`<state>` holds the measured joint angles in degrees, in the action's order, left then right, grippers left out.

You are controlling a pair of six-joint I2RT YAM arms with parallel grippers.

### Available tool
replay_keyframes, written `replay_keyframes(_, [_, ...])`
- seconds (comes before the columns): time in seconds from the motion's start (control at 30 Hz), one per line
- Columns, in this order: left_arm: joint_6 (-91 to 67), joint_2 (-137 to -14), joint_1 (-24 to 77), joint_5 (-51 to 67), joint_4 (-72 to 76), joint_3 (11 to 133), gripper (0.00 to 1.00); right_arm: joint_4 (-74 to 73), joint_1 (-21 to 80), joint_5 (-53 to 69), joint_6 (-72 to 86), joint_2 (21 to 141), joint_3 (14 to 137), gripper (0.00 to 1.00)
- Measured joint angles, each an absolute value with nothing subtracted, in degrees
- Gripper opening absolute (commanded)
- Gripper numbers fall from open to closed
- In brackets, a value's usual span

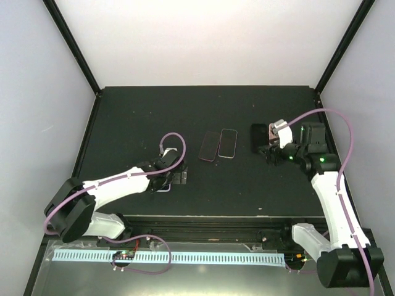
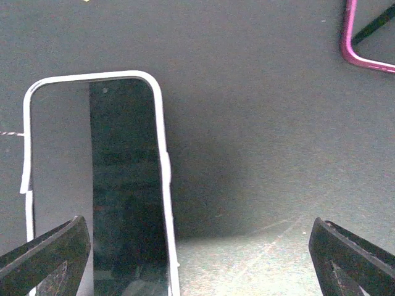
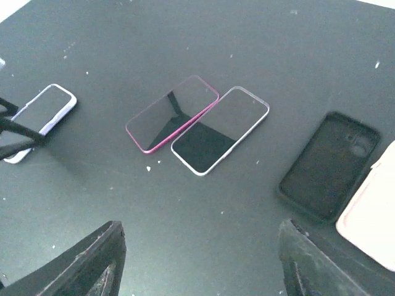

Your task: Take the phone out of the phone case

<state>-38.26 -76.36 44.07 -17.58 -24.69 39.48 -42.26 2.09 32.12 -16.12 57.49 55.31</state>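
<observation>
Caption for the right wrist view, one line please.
Open right gripper above a black table: a magenta-rimmed phone beside a white-rimmed phone, black case and salmon-pink phone case at right.

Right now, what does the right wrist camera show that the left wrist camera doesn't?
Right wrist only: the silver-rimmed phone, the black case and the pale pink case, cut off by the right edge. Left wrist only: a close look at the side button on the white-rimmed phone. Both: that white-rimmed phone, small at the far left in the right wrist view; the pink-rimmed phone, only a corner of it in the left wrist view; and the dark table.
</observation>
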Motion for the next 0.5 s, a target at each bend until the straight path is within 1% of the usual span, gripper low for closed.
replay_keyframes(0.07, [-38.6,-76.4,42.7,-17.6,-25.3,39.5,0.99,-39.8,2.0,32.1,-15.7,55.1,50.8,0.87])
replay_keyframes(0.13, [-38.9,-76.4,41.4,-17.6,-25.5,39.2,0.99,-38.1,1.8,31.9,-15.0,53.9,48.4,0.93])
replay_keyframes(0.17, [-39.2,-76.4,40.4,-17.6,-25.5,39.0,0.99,-37.3,1.6,31.7,-14.8,53.4,47.8,0.98])
replay_keyframes(0.2, [-39.5,-76.4,39.5,-17.8,-25.6,38.7,0.99,-36.7,1.5,31.6,-14.6,53.0,47.7,0.99])
replay_keyframes(0.33, [-40.7,-76.7,35.7,-18.8,-26.2,38.2,0.99,-33.1,1.5,31.6,-14.3,51.7,47.6,1.0])
replay_keyframes(0.5, [-40.6,-78.5,32.8,-19.8,-26.1,38.1,0.99,-31.9,1.5,31.5,-14.2,52.7,47.6,1.0])
